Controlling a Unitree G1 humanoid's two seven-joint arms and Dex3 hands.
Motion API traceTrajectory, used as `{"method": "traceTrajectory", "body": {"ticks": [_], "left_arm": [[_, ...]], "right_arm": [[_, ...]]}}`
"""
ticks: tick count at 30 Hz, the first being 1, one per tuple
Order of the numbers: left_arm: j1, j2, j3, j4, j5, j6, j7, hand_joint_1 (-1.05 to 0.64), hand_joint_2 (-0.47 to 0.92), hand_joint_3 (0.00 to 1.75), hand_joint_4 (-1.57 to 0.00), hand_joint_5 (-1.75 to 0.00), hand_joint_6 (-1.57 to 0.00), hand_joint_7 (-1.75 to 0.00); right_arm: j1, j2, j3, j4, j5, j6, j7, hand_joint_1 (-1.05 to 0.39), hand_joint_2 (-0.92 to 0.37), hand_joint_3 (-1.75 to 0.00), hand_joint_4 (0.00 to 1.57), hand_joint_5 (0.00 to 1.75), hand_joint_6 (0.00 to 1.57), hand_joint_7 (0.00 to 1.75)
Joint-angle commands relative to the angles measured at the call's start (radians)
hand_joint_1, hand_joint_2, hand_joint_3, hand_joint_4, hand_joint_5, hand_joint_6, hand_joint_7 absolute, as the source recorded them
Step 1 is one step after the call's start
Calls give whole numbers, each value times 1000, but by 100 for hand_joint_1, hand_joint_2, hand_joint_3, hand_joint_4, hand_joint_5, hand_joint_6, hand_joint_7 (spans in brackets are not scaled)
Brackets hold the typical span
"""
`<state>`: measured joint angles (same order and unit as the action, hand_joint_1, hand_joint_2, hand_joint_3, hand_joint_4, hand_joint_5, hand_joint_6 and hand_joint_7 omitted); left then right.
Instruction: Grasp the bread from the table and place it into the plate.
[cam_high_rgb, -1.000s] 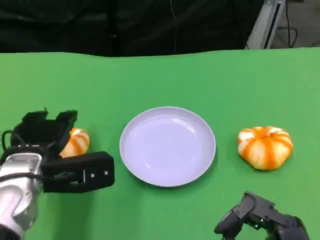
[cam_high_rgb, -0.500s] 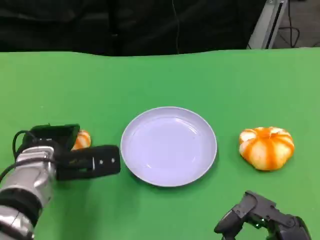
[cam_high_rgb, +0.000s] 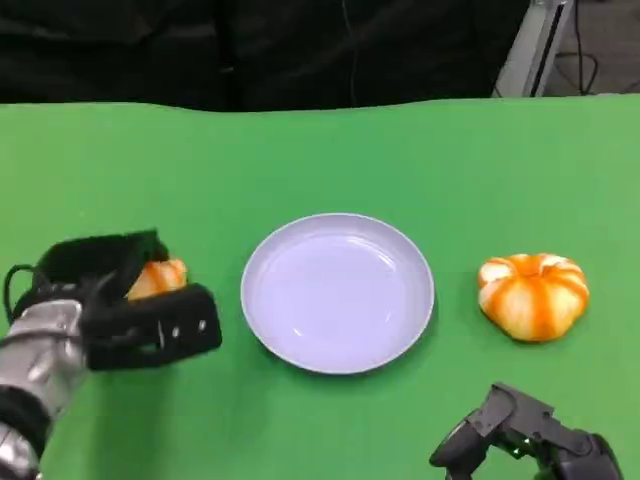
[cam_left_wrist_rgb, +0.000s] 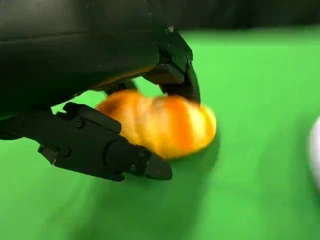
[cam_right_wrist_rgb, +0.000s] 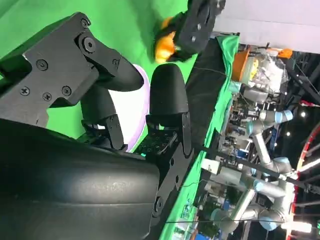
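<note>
A small orange-and-white striped bread (cam_high_rgb: 157, 278) lies on the green table left of the plate (cam_high_rgb: 337, 345). My left hand (cam_high_rgb: 120, 305) is closing around it. In the left wrist view, curled fingers (cam_left_wrist_rgb: 177, 75) touch the top of the bread (cam_left_wrist_rgb: 170, 125) and the thumb (cam_left_wrist_rgb: 115, 155) lies against its near side. The bread still rests on the cloth. The white round plate has nothing in it. My right hand (cam_high_rgb: 525, 440) rests low at the front right, holding nothing, with its fingers (cam_right_wrist_rgb: 167, 97) closed.
A second, larger striped bread (cam_high_rgb: 532, 293) sits on the table right of the plate. The green table (cam_high_rgb: 330, 150) runs back to a dark edge. A metal frame leg (cam_high_rgb: 530, 45) stands at the back right.
My left hand dropped down beside the small bread and is closing its fingers and thumb around it. The plate, the larger bread and my right hand stayed put.
</note>
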<state>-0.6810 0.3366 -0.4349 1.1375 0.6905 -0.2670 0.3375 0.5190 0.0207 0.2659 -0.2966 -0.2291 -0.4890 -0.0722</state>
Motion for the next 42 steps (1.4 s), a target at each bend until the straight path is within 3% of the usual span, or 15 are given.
{"method": "traceTrajectory", "body": {"ticks": [1,3,8,9,19,26,28,35,36,37,39,40,41,42], "left_arm": [[13,34,20,-60,-28,-85,56,-17,69,63,-88,-174,-70,-165],[26,47,30,-110,-36,-113,70,-15,56,90,-89,-175,-72,-166],[61,59,48,-229,-37,-147,112,-13,49,106,-92,-175,-70,-174],[69,59,53,-258,-36,-150,119,-12,43,116,-93,-175,-70,-174],[109,7,55,-540,-13,-159,130,-13,31,141,-91,-175,-71,-173],[78,-65,23,-545,-23,-185,46,-11,26,138,-89,-175,-69,-174],[51,-98,1,-498,-19,-182,14,-14,33,136,-89,-175,-71,-171],[-17,-184,-37,-364,-11,-137,-30,-16,39,127,-90,-175,-77,-159],[-24,-194,-37,-352,-18,-117,-55,-16,40,122,-88,-175,-77,-149],[-28,-200,-36,-345,-24,-104,-73,-15,48,103,-79,-168,-76,-119],[-36,-198,-43,-331,-28,-95,-125,-15,54,88,-75,-164,-78,-99],[-39,-192,-52,-328,-25,-83,-162,-26,71,53,-45,-107,-52,-58],[-40,-187,-59,-332,-19,-66,-195,-34,81,32,-31,-79,-42,-36],[-35,-182,-66,-348,-10,-39,-223,-43,86,22,-19,-62,-32,-23]], "right_arm": [[3,-3,-2,-10,16,8,0,-9,-36,-128,70,161,76,133],[0,-3,-2,-9,13,9,-1,-8,-36,-127,70,161,76,133],[-1,-5,0,-5,9,2,-2,-8,-36,-128,70,161,76,134],[-1,-5,1,-3,9,0,-2,-8,-36,-128,70,161,76,133],[-6,-7,-3,6,9,-8,-5,-7,-36,-128,70,160,76,133],[-5,-7,-2,4,12,-2,-2,-7,-36,-128,70,160,76,133],[-4,-7,-2,3,11,0,-2,-7,-36,-128,70,160,76,133],[-2,-7,1,9,9,-12,-5,-9,-37,-125,70,159,76,131],[-3,-7,1,11,8,-15,-6,-9,-38,-125,70,159,76,131],[-3,-7,1,12,8,-17,-7,-9,-38,-124,70,159,77,131],[-4,-6,0,14,8,-20,-8,-9,-38,-124,70,159,77,131],[-4,-6,0,14,7,-20,-8,-9,-38,-124,70,159,77,131],[-4,-7,-1,14,7,-20,-8,-9,-38,-123,70,159,77,131],[-4,-7,-1,14,9,-20,-7,-9,-38,-123,70,159,77,131]]}}
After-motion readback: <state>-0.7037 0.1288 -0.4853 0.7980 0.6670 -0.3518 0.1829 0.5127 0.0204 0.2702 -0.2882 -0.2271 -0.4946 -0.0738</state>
